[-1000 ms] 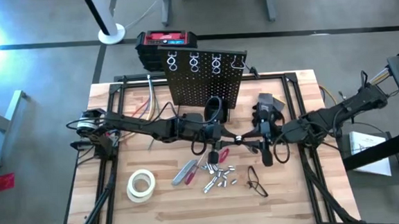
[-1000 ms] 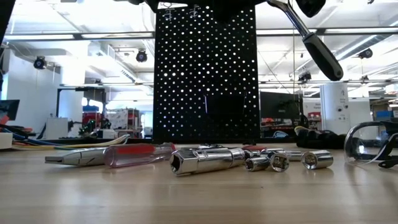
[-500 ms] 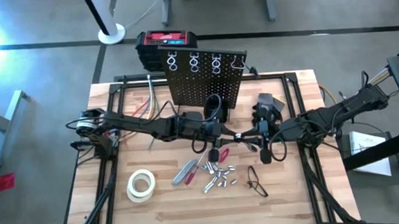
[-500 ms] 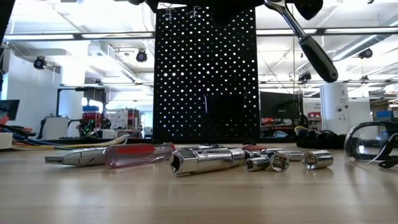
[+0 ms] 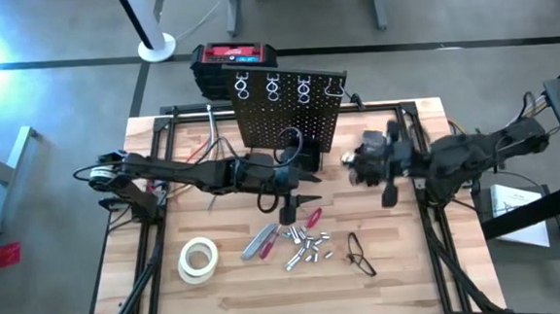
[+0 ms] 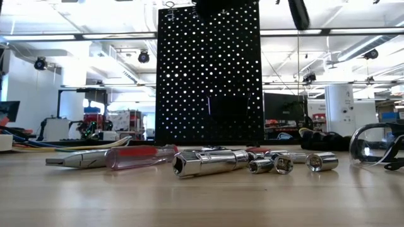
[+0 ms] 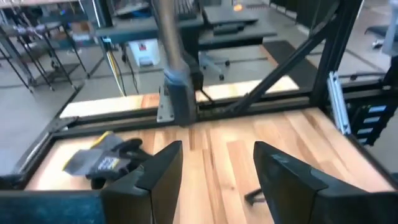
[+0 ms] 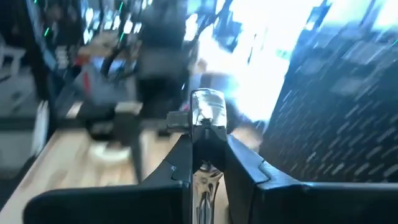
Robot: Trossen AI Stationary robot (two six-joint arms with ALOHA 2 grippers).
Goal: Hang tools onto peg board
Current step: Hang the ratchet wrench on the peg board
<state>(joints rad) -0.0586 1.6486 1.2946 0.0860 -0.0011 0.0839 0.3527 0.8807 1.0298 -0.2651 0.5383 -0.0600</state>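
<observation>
On the left of the worktop (image 5: 123, 293) a whitish tape roll (image 5: 198, 258) lies flat, and just right of it sit two slim red-handled tools (image 5: 262, 241) and a scatter of silvery sockets (image 5: 305, 247). Above that pile hangs the left hand (image 5: 290, 204), fingers (image 7: 158, 168) spread apart with nothing between them, the sockets just in front of it. Behind stands the peg board (image 5: 287, 113), upright, silvery ring hooks along its top. Further right, the right hand (image 5: 366, 163) is clamped on a ratchet wrench (image 5: 388, 175), its silvery head (image 8: 207, 109) poking out between the fingers, its dark grip trailing toward the front edge, beside the board's right edge. Safety glasses (image 5: 360, 255) lie near the front.
</observation>
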